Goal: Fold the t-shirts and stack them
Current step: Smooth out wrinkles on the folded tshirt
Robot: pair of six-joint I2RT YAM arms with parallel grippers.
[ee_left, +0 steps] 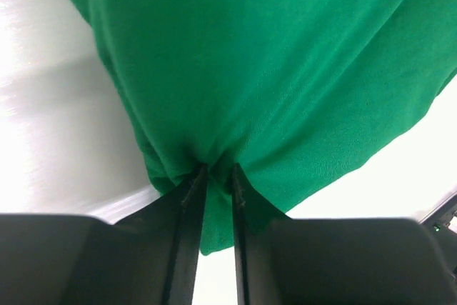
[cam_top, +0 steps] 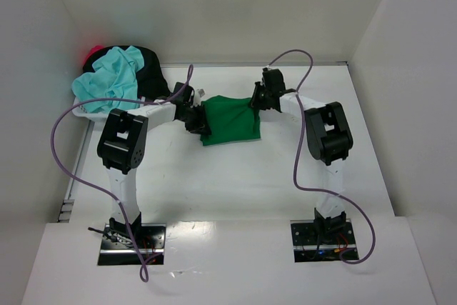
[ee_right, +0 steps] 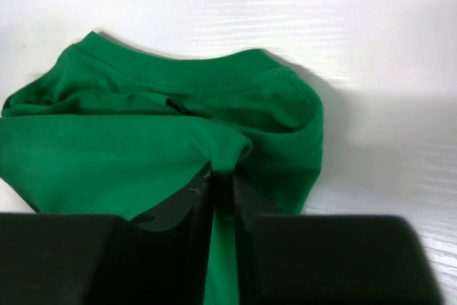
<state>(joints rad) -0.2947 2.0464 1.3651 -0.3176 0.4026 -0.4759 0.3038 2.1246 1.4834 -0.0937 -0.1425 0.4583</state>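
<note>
Green t-shirt point(cam_top: 230, 121) cloth is pinched in both tools. The left tool point(ee_left: 218, 169) has its narrow jaws clamped on a gathered fold at the shirt's left side, and the right tool point(ee_right: 223, 173) grips a bunch near the collar point(ee_right: 193, 80). Between them the shirt lies rumpled and partly folded, its long axis running left to right, on the table point(cam_top: 235, 191) nearer the far edge, mid-width. Each arm holds its own end.

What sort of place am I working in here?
Probably a lab test cell, not a home: a white table boxed in by bare white walls, left arm and right arm bolted at its near edge, a green shirt between them.
</note>
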